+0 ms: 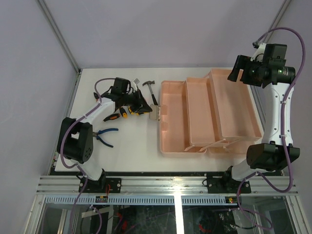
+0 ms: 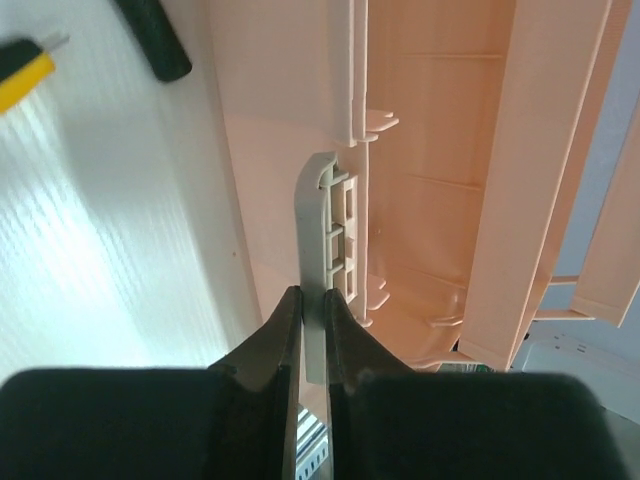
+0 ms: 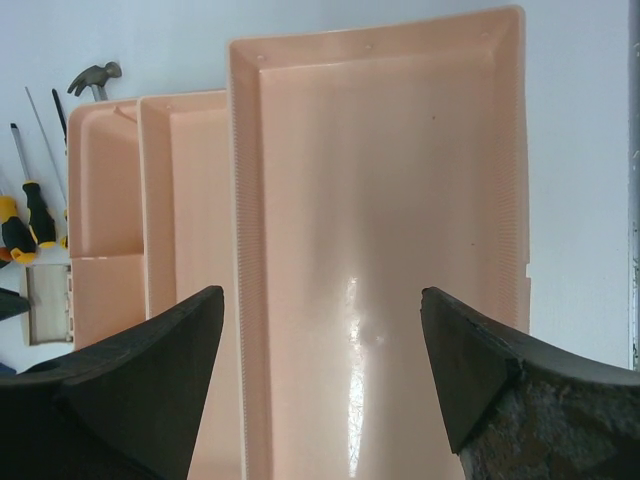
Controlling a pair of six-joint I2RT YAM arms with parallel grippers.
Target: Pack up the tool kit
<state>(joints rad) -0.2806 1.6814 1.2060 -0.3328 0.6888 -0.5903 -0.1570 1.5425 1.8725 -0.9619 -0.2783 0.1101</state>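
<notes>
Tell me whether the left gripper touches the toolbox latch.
Touching. Left wrist view: the left gripper pinches the grey latch from both sides, no gap.

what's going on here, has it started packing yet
The left end effector is shut on the grey plastic latch at the left edge of the open peach plastic toolbox. The right end effector hangs open above its top tray. The black-handled hammer, yellow-and-black screwdrivers and blue-handled pliers lie on the white table; nothing is packed.
</notes>
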